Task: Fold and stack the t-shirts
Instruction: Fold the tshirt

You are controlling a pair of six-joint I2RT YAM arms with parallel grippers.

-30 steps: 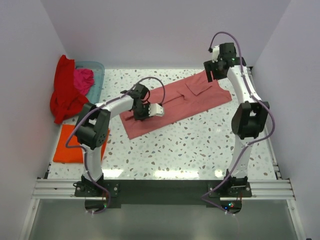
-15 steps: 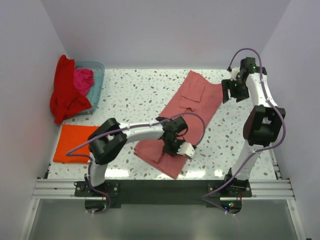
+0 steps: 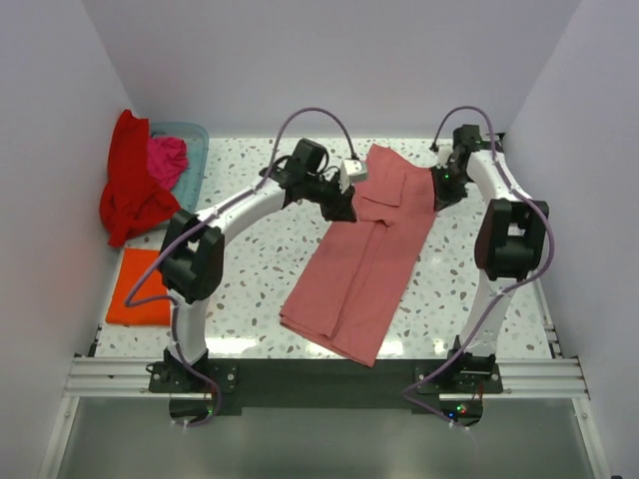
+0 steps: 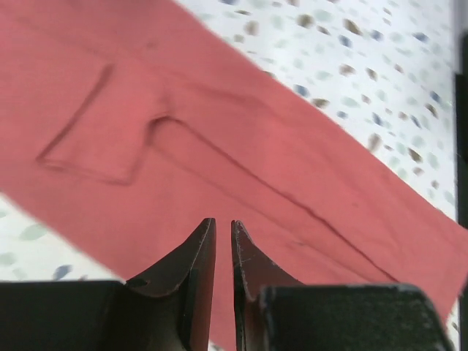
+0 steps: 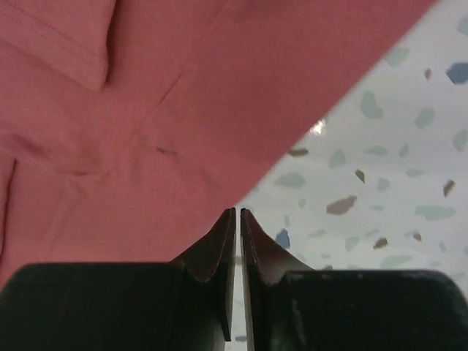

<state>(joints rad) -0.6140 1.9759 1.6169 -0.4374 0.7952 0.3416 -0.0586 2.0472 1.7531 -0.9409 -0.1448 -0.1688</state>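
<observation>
A dusty rose-pink t-shirt (image 3: 364, 264), folded lengthwise, lies flat and slanted from the back right toward the front middle of the table. My left gripper (image 3: 347, 207) hovers over its upper left part by the folded sleeve. Its jaws (image 4: 223, 221) are shut to a thin slit, with flat pink cloth (image 4: 256, 146) and some of the table seen below. My right gripper (image 3: 440, 195) sits at the shirt's upper right edge. Its jaws (image 5: 238, 210) are shut, tips right at the cloth's border (image 5: 146, 95), with nothing seen between them. A folded orange t-shirt (image 3: 140, 284) lies at the left.
A pale blue basket (image 3: 195, 135) stands at the back left, with a red t-shirt (image 3: 128, 180) draped over its side and a magenta one (image 3: 167, 158) inside. White walls close in the terrazzo table (image 3: 260, 289) on three sides.
The pink shirt has turned from lying crosswise to slanting toward the front. My left gripper went from its near end to its back left. My right gripper has shut and dropped to its right edge.
</observation>
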